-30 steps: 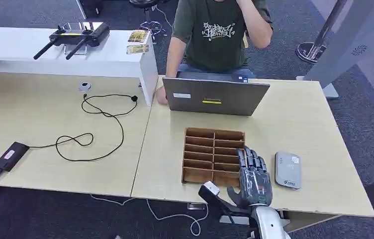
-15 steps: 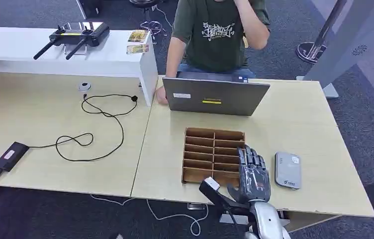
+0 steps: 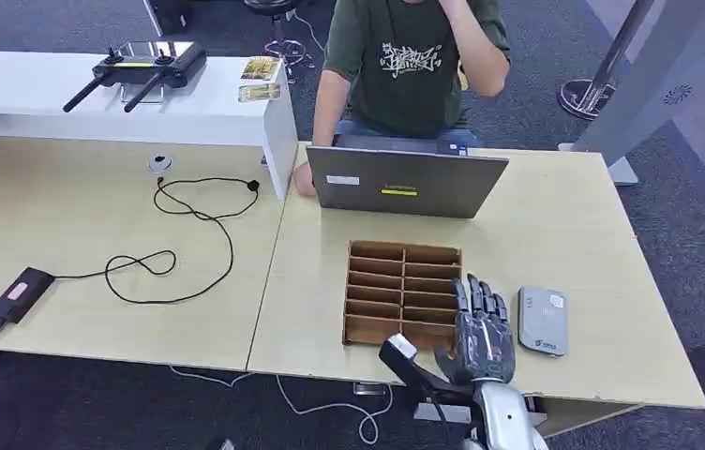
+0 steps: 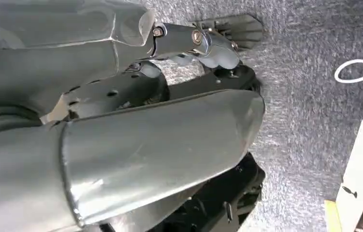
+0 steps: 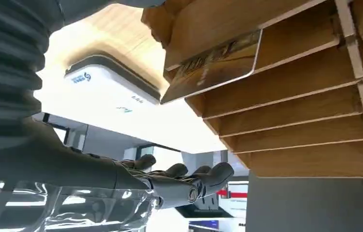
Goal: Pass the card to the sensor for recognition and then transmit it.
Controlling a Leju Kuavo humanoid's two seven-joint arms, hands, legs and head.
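Note:
A wooden slotted rack (image 3: 403, 281) stands near the table's front edge, with a grey-white card sensor (image 3: 543, 320) just to its right. My right hand (image 3: 482, 333) hovers over the rack's near right corner, fingers stretched forward and apart, holding nothing. In the right wrist view a brownish card (image 5: 213, 65) leans in one slot of the rack (image 5: 290, 111). The sensor (image 5: 107, 92) lies beside it, and my right hand (image 5: 121, 174) is clear of the card.
A person (image 3: 405, 66) sits behind a grey laptop (image 3: 405, 183) at the table's far side. On the left table lie a black cable (image 3: 189, 234) and an adapter (image 3: 21, 292). A white shelf (image 3: 114, 103) carries a black controller (image 3: 138, 67).
My right hand has drifted slightly to the right over the rack's near corner. The rack, the sensor and the laptop have not moved.

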